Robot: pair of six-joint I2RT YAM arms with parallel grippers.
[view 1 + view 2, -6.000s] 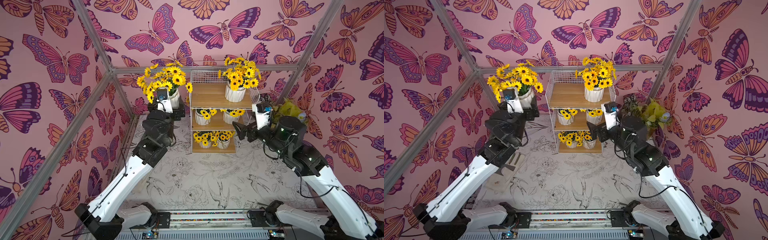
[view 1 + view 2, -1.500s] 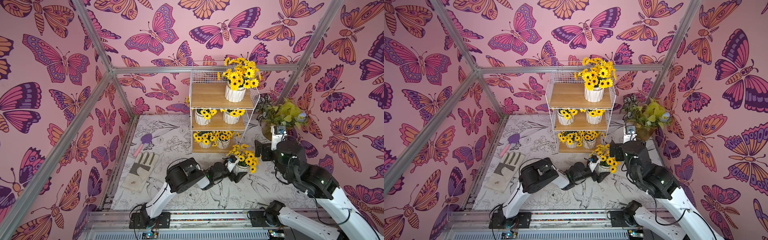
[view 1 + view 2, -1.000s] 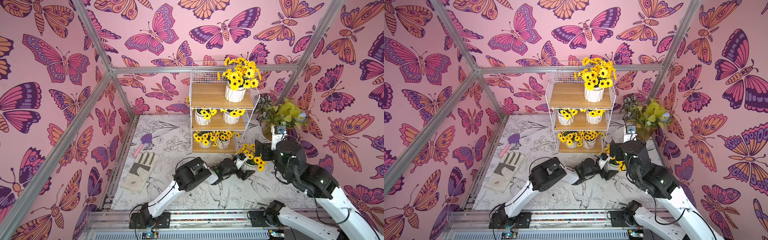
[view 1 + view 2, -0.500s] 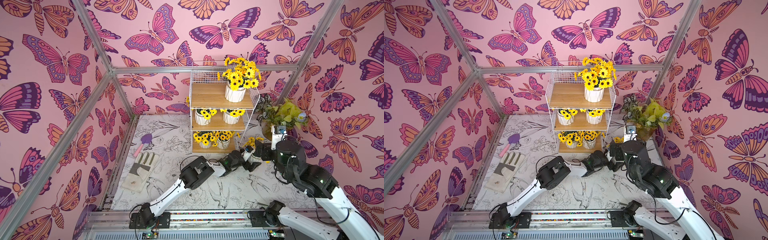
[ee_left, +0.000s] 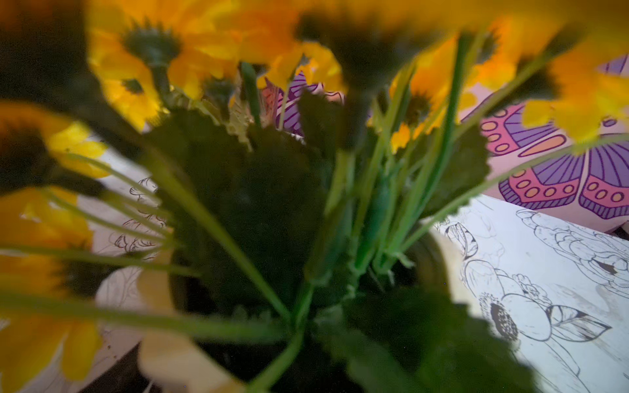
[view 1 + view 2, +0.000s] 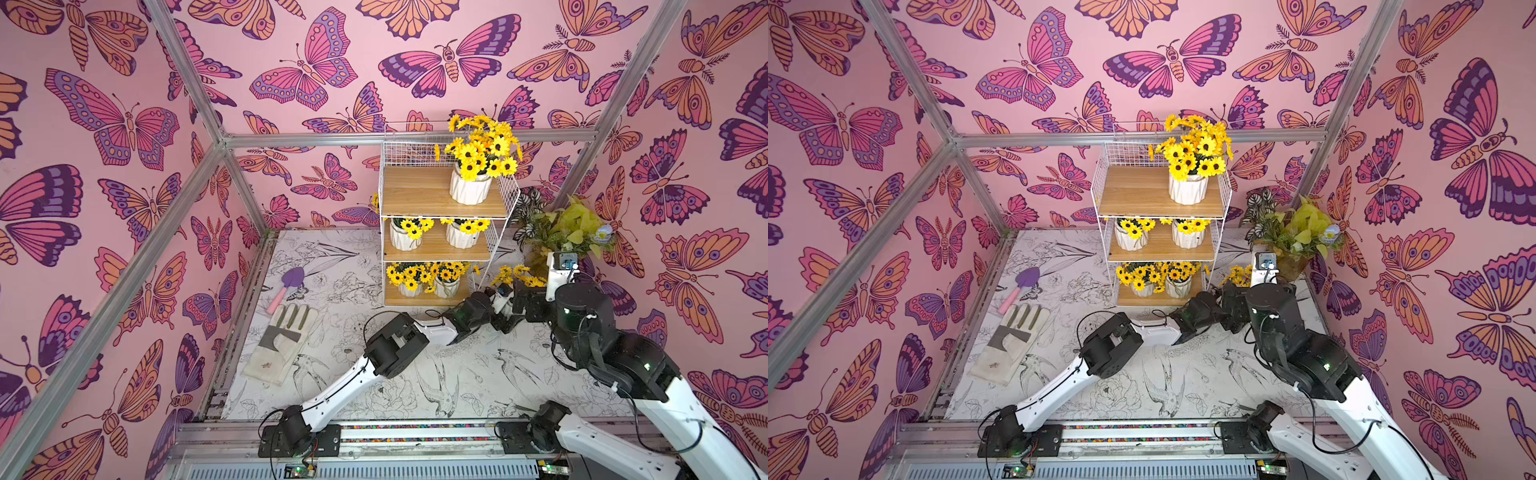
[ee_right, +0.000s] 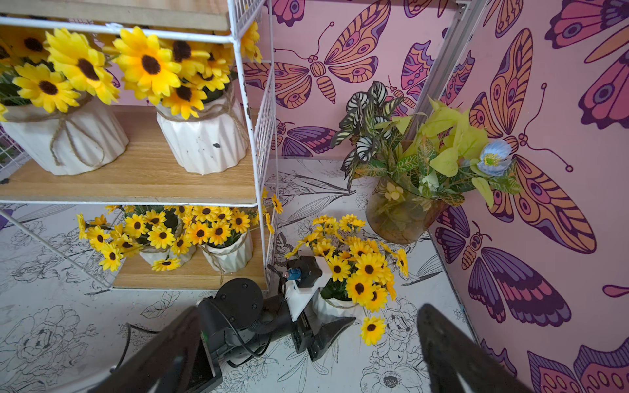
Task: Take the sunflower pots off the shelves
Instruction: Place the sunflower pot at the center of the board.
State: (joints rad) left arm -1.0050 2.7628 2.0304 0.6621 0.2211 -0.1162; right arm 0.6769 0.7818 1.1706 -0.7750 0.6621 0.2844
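Left hand [image 7: 323,316] is clamped on a sunflower pot [image 7: 343,308] standing on the desk [image 7: 391,350]. Right hand [image 7: 306,340] hovers above it, fingers spread, empty. Just beside the left hand, the shelves [image 7: 153,177] hold five other sunflower pots [image 6: 469,191].

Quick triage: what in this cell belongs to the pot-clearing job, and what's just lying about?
Job:
- shelves
- five sunflower pots on them: top, middle, bottom
- sixth pot, already off, beside the rack

Lying about:
- purple trowel
- work glove
- leafy plant pot
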